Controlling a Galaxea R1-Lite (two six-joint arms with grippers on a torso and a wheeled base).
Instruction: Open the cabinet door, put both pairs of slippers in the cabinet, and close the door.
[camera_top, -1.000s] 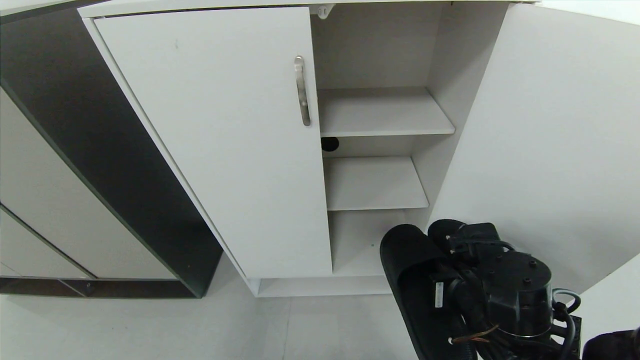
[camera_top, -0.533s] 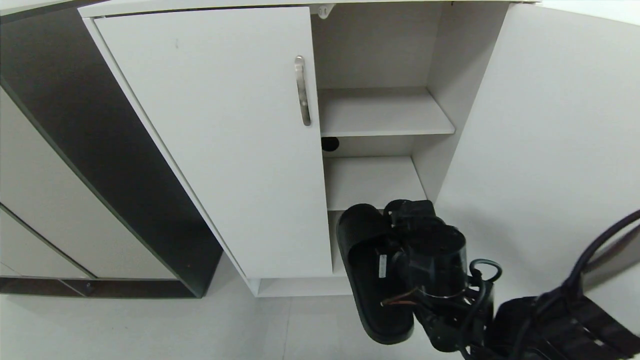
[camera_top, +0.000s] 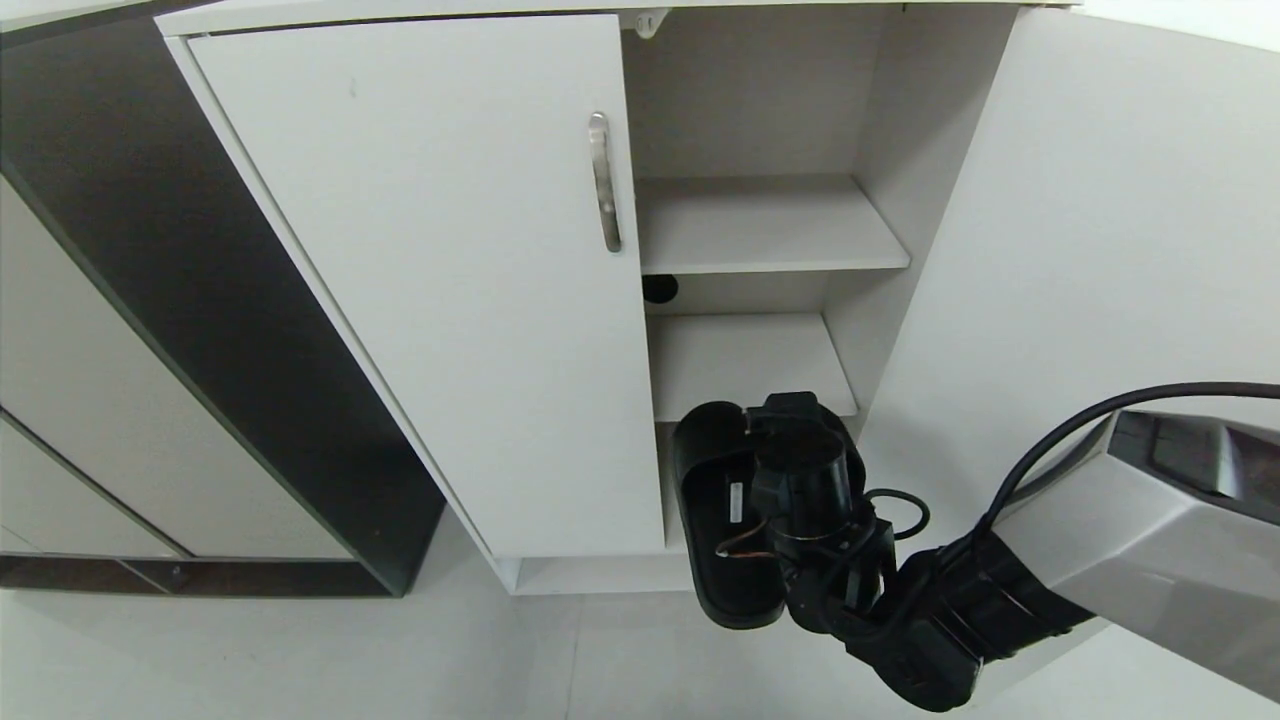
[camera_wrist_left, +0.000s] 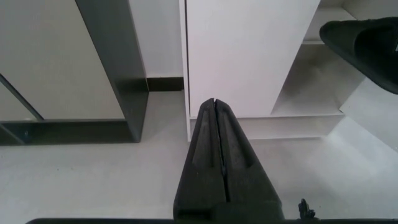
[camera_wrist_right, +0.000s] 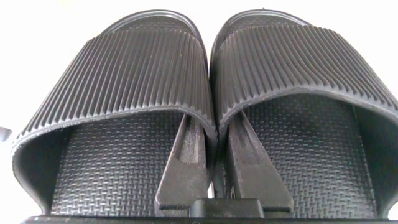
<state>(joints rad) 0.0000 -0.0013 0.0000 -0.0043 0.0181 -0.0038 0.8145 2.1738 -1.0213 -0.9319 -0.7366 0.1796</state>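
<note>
Head view shows a white cabinet (camera_top: 760, 100) with its left door (camera_top: 430, 280) shut, a metal handle (camera_top: 603, 180) near that door's inner edge, and its right door (camera_top: 1100, 250) swung wide open. Inside are an upper shelf (camera_top: 765, 225), a middle shelf (camera_top: 745, 365) and a bottom compartment (camera_top: 690, 470). The right arm holds a pair of black slippers (camera_top: 715, 520) side by side in the air in front of the cabinet, toes pointing toward it, heels projecting out over the floor (camera_top: 300, 650). Right wrist view shows the right gripper (camera_wrist_right: 214, 168) with one finger under each ribbed strap, pinching the slippers' adjoining inner sides together. Left wrist view shows the left gripper (camera_wrist_left: 214, 109) clenched on nothing, fingers pressed flat together, over the floor before the shut door.
</note>
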